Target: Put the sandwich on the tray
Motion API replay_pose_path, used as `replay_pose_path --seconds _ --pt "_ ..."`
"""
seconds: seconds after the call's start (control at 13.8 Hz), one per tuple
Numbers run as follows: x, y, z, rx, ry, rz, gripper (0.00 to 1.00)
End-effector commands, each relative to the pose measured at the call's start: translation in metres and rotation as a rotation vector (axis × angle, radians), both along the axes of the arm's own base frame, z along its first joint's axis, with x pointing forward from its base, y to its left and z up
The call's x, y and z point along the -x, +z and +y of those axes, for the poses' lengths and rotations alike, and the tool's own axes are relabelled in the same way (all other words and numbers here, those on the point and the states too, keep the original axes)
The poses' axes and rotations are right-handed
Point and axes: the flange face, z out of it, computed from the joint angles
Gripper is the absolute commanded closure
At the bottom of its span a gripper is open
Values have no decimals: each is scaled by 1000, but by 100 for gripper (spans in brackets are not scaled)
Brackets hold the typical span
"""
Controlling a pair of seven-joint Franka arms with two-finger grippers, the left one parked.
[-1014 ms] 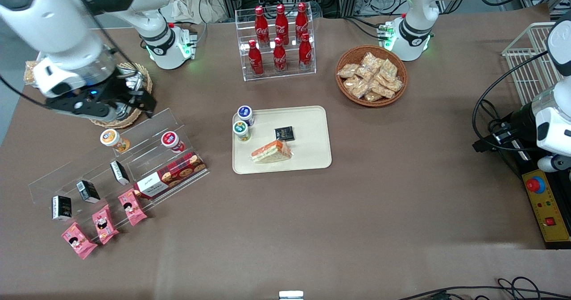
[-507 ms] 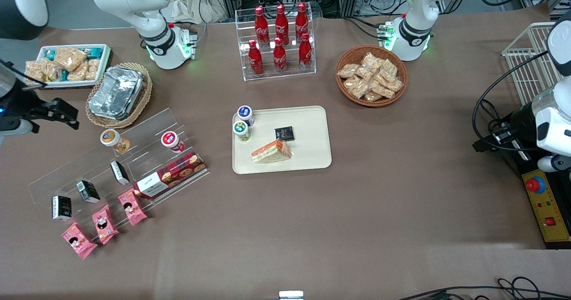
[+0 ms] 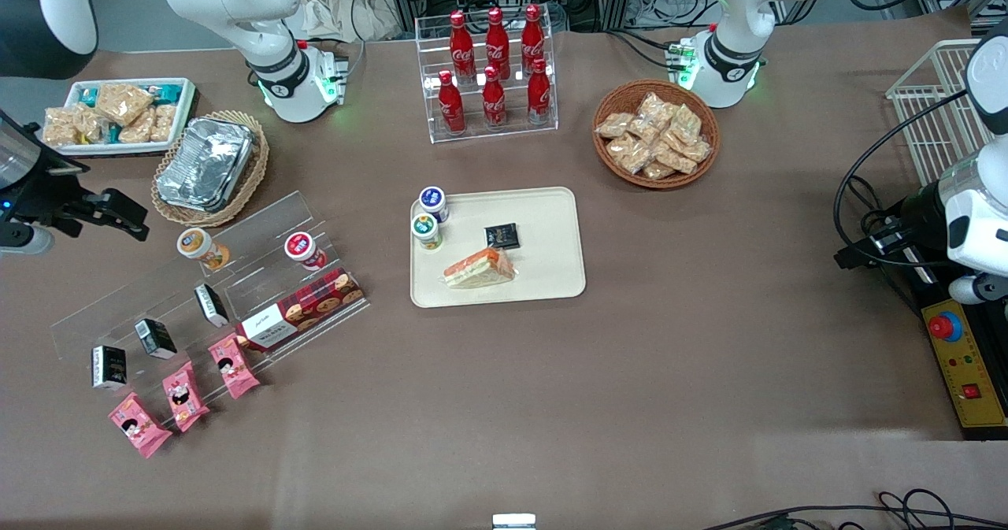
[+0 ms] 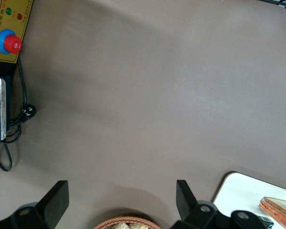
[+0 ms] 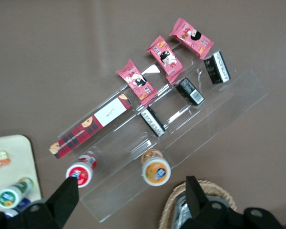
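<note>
The sandwich (image 3: 479, 268), a clear-wrapped wedge of pale bread with orange-pink filling stripes, is lying on the cream tray (image 3: 551, 278), near its edge closest to the front camera. The gripper (image 5: 131, 202) is hanging with fingers spread apart and empty, above the clear display rack (image 5: 181, 157), well apart from the tray.

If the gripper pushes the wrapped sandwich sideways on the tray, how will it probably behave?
The sandwich lies flat on the tray, so it should slide, not roll. Its clear wrap looks slippery, its bread soft and crushable. The open gripper hovers above the table toward the working arm's end.
</note>
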Motion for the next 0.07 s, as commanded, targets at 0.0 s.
replay_pose_path --seconds 0.0 --pt "-2 6 -1 -11 -53 15 0"
